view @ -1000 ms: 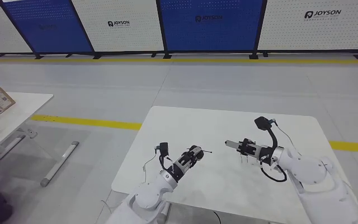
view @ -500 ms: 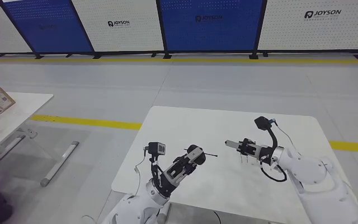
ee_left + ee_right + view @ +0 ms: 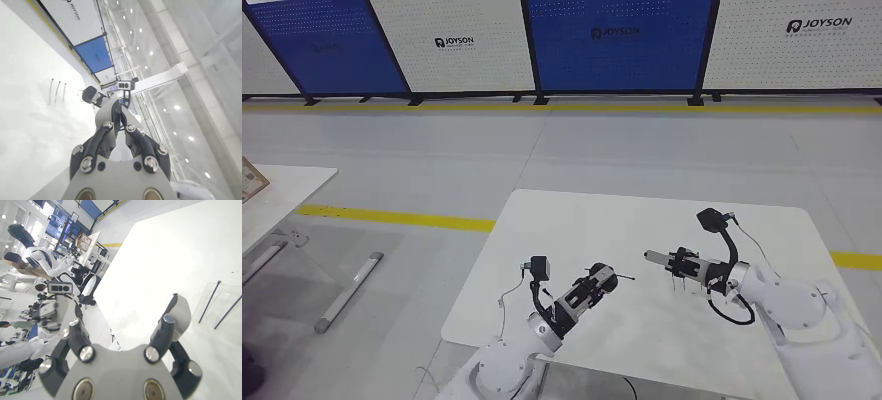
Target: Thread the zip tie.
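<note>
The zip tie (image 3: 623,275) is held in the left gripper (image 3: 603,278), whose jaws are closed tight on it. A thin black strip projects from the tip toward the right gripper (image 3: 654,258), with a clear gap left between the two above the white table (image 3: 572,215). In the left wrist view the closed fingers (image 3: 105,113) are seen pressed together. They are smooth grey shells on black linkages with bright rivets, though the tie itself cannot be made out there. The right gripper's jaws are spread wide and nothing is held. Spare ties (image 3: 209,302), slender, black and straight, lie side by side on a clear sheet (image 3: 225,291) near that gripper. Three are counted in the left wrist view, two in the right wrist view.
</note>
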{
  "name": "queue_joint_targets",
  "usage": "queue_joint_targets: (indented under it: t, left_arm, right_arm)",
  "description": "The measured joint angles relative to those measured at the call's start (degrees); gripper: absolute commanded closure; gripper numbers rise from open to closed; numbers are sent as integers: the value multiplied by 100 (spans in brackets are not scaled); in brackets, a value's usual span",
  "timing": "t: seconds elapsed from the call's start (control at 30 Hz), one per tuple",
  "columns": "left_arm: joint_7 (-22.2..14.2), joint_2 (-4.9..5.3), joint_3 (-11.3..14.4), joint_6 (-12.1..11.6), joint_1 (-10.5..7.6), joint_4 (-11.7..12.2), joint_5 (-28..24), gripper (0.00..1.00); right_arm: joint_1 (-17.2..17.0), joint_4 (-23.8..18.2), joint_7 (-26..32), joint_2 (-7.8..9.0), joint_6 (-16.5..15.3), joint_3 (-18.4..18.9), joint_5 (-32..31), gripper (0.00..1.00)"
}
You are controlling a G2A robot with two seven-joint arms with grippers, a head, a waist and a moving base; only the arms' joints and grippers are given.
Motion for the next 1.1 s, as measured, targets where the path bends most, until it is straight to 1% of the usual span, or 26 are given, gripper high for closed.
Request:
queue_joint_targets:
  t: [0.03,0.13,0.27,0.33,0.4,0.67,0.77,0.87,0.97,1.03,1.1]
  left_arm:
    - [9,-12,80,81,-114,186,73,100]
    - [111,-47,241,187,-347,584,166,100]
    - [176,-84,380,262,-558,969,99,100]
    - [150,-90,460,392,-664,1118,263,100]
    - [153,-92,489,421,-689,1144,338,100]
    - [156,-92,486,414,-684,1136,331,100]
    - [156,-92,486,414,-684,1136,331,100]
    - [156,-92,486,414,-684,1136,331,100]
    - [156,-92,486,414,-684,1137,331,100]
    - [156,-92,486,414,-684,1137,331,100]
    - [156,-92,486,414,-684,1137,332,100]
  right_arm:
    - [0,0,0,0,0,0,0,0]
    - [0,0,0,0,0,0,0,0]
    - [0,0,0,0,0,0,0,0]
    - [0,0,0,0,0,0,0,0]
    - [0,0,0,0,0,0,0,0]
    - [0,0,0,0,0,0,0,0]
    - [-9,-116,37,18,-76,-2,-154,0]
    - [82,-275,417,92,-131,192,-419,0]
    - [183,-450,862,178,-59,434,-783,0]
    - [292,-555,1274,229,-15,511,-1036,0]
    - [452,-573,1681,266,-37,476,-1306,0]
